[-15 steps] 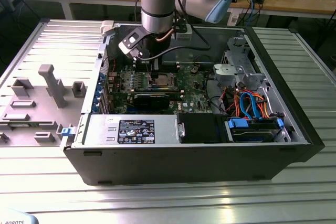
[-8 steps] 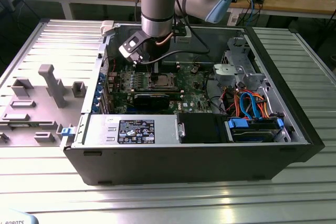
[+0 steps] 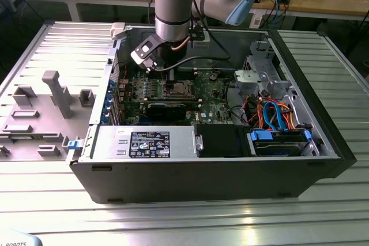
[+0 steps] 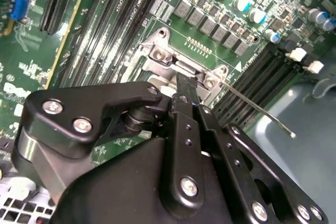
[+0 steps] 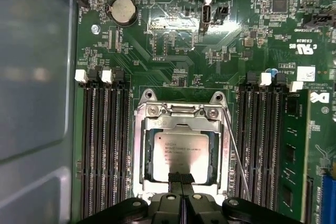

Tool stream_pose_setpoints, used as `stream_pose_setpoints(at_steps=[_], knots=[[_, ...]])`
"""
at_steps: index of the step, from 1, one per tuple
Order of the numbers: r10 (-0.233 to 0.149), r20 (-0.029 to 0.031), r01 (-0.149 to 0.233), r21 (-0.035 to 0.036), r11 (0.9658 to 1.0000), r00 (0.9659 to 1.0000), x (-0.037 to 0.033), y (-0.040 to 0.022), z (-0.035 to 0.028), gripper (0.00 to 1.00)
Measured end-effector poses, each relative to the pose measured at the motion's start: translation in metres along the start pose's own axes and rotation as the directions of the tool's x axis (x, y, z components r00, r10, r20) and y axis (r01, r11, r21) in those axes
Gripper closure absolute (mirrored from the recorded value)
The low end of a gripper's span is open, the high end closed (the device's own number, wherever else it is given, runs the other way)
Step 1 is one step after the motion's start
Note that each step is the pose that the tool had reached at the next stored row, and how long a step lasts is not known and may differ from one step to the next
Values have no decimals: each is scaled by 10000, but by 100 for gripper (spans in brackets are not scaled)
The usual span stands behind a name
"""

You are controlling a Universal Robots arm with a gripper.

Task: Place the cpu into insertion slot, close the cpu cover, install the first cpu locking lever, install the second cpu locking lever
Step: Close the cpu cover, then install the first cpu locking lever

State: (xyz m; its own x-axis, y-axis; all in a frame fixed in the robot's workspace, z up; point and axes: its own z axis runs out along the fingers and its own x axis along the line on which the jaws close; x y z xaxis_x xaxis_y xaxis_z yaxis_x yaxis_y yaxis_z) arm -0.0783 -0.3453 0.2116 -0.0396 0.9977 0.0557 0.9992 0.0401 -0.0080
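Observation:
In the first wrist view the cpu (image 5: 178,153), a silver-grey square chip, lies in the insertion slot (image 5: 181,109) on the green motherboard. The cpu cover (image 5: 139,153), a silver frame, lies flat around the chip. My gripper (image 5: 181,178) is shut, and its black fingertips meet over the cover's edge beside the chip. A thin metal locking lever (image 5: 237,156) runs along one side of the socket. In the second wrist view the other lever (image 4: 257,111) sticks out free, away from the gripper (image 4: 184,85). In the exterior view the arm hangs over the socket (image 3: 176,89).
Long black memory slots (image 5: 102,145) flank the socket on both sides, and a coin battery (image 5: 122,10) sits further off. The open computer case (image 3: 323,125) holds a drive cage with blue and orange cables (image 3: 277,113). A grey fixture plate (image 3: 40,113) lies at the exterior view's left.

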Motion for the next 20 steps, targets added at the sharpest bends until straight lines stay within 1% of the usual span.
stream_pose_setpoints(at_steps=[1, 4, 8, 11, 20], knots=[[0, -1, 0, -1, 10000, 10000, 1, 0, -10, 89], [-2, 9, 2, 1, 10000, 10000, 0, 11, -11, 89], [0, 10, 0, 1, 10000, 10000, -3, 95, -11, 89], [1, 10, -1, 1, 10000, 10000, -6, 142, -10, 89], [0, 10, 0, 1, 10000, 10000, -6, 158, -10, 89]])
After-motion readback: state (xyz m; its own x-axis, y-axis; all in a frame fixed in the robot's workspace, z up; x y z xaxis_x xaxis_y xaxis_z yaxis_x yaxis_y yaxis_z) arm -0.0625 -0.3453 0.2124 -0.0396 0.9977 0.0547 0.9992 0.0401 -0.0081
